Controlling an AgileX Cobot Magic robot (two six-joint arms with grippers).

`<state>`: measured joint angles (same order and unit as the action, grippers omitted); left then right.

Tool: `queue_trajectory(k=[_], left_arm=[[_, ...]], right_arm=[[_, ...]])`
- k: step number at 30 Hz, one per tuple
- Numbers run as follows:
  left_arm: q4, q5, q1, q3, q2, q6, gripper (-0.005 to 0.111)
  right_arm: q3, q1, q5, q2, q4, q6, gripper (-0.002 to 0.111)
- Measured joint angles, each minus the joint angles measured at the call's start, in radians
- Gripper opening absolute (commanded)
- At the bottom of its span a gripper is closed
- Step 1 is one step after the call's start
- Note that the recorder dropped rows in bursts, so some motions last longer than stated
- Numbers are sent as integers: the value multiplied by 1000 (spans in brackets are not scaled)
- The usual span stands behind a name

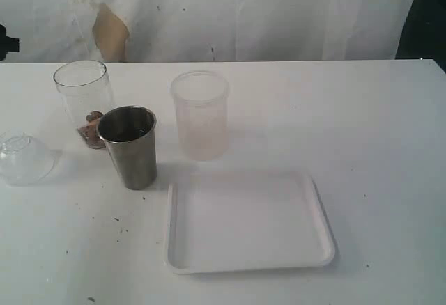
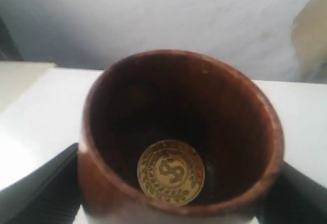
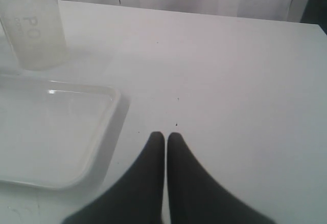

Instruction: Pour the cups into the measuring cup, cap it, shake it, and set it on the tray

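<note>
Upright in left claw [image 2: 171, 197], brown cup [image 2: 179, 132] faces mouth-up.

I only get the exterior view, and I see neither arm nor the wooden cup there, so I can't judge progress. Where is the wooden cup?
Observer: The wooden cup sits between the fingers of the left gripper, as the left wrist view shows.
Operator: Anything inside it?
Observer: Only a round gold disc at the bottom. I cannot tell whether it is loose or part of the cup.
Operator: And the other arm?
Observer: The right gripper is shut and empty, over bare table beside the tray.
</note>
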<state>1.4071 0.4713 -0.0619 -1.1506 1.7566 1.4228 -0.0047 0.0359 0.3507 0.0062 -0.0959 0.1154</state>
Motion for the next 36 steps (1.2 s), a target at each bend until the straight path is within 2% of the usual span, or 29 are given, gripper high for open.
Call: queue_trajectory(k=[3,6,9,11,13,16,19,21,26,28,30,31,34,35,36], left_arm=[[-69,-332,127,7,-28,-231,0],[-122,-532,213,13,-39,-250,0],[-72,-606,257,38,-68,-223,0],[49,-624,278,55,-92,-199,0],[238,-673,317,79,-121,-83,0],[300,-735,349,88,-144,-49,0],[313,-710,353,88,-169,-83,0],[314,-625,353,90,-190,-172,0],[319,-303,355,133,-229,-572,0],[304,-215,359,150,-239,-725,0],[168,-149,360,169,-246,-932,0],[47,-126,360,177,-251,-1052,0],[-445,-15,358,223,-272,-1452,0],[-693,62,358,247,-281,-1625,0],[-849,118,360,270,-285,-1722,0]], right_arm=[[0,0,0,0,0,0,2],[0,0,0,0,0,0,2],[0,0,0,0,0,0,2],[0,0,0,0,0,0,2],[0,0,0,0,0,0,2],[0,0,0,0,0,0,2],[0,0,0,0,0,0,2],[0,0,0,0,0,0,2],[0,0,0,0,0,0,2],[0,0,0,0,0,0,2],[0,0,0,0,0,0,2],[0,0,0,0,0,0,2],[0,0,0,0,0,0,2],[0,0,0,0,0,0,2],[0,0,0,0,0,0,2]])
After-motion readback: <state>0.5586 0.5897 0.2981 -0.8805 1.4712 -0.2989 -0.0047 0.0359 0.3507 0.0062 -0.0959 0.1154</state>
